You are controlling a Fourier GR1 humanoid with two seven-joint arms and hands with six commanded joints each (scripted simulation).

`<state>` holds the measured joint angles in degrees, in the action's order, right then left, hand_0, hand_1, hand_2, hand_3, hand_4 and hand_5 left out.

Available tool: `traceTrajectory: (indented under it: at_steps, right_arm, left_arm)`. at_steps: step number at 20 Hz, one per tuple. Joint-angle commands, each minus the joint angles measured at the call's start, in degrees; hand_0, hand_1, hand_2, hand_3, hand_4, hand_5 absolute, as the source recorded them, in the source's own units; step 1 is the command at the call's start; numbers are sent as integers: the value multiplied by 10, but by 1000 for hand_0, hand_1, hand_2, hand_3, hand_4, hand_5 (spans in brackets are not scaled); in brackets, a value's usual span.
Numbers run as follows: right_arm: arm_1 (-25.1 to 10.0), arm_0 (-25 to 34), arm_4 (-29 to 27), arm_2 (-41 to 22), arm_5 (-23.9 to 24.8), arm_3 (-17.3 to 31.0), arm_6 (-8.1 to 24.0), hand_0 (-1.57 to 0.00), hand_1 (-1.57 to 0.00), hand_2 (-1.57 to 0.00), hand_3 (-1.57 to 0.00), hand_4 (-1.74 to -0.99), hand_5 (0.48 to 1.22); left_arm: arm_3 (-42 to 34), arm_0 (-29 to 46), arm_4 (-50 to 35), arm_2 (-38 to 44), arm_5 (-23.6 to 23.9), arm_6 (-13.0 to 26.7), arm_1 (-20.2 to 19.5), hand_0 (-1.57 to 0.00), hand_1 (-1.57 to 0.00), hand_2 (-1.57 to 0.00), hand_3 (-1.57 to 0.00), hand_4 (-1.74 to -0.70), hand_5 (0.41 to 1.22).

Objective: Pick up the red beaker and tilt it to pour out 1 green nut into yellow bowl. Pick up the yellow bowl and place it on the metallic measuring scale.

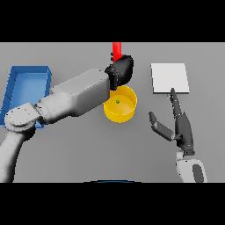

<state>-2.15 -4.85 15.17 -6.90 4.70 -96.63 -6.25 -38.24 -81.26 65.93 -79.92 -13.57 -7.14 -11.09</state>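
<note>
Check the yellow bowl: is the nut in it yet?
Yes. One green nut lies on the floor of the yellow bowl, just below the left hand.

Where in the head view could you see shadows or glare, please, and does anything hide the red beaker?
Head view: flat, even light with no glare; the yellow bowl is darker inside its far wall; the left hand covers most of the red beaker.
</note>
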Motion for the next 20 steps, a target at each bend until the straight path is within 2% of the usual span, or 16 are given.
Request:
traceTrajectory:
  at_steps: [1, 5, 7, 10, 13, 16, 17, 19, 20]
  right_arm:
    - [-2, 2, -3, 3, -1, 1, 2, 1, 1, 1, 1, -1153, 636]
    - [-4, 3, -3, 1, -6, 3, -10, 1, 1, 1, 1, -1154, 654]
    - [-4, 3, 2, -1, -2, 4, -16, 1, 1, 1, 1, -1160, 660]
    - [1, 11, -1, -6, -7, 7, -13, 1, 1, 1, 1, -1160, 661]
    - [-3, 12, 15, -5, 5, 13, -10, 1, 1, 1, 1, -1146, 641]
    - [-5, 15, 24, -10, 8, 10, -12, 1, 1, 1, 1, -1142, 630]
    - [-2, 18, 8, -7, 0, 10, -13, 1, 1, 1, 1, -1129, 625]
    - [3, 22, -18, -3, -14, 10, -22, 1, 1, 1, 1, -1093, 623]
    - [3, 30, -26, 1, -17, 14, -10, 1, 1, 1, 1, -1083, 625]
  left_arm:
    - [10, -16, -1, -2, 0, -10, -2, -1571, -1571, -1571, -1571, -1721, 1221]
    - [53, -92, -13, 11, 23, -20, -28, -1571, -1571, -1571, -1571, -1725, 1221]
    - [83, -121, -38, 37, 46, -12, -41, -1571, -1571, -1571, -1179, -1731, 1221]
    - [162, -166, -109, 106, 56, 7, -67, -1571, -1571, -1571, -1370, -1727, 1221]
    - [234, -180, -233, 216, 57, 35, -92, -1571, -1571, -1571, -1468, -1734, 1221]
    - [294, -172, -357, 316, 79, 72, -132, -1571, -1571, -1571, -1402, -1737, 1221]
    - [312, -165, -388, 337, 94, 79, -146, -1571, -1571, -1571, -1394, -1738, 1221]
    - [338, -143, -456, 383, 114, 81, -176, -1571, -1571, -1571, -1458, -1739, 1221]
    - [348, -125, -489, 405, 125, 80, -189, -1571, -1571, -1571, -1480, -1739, 1221]
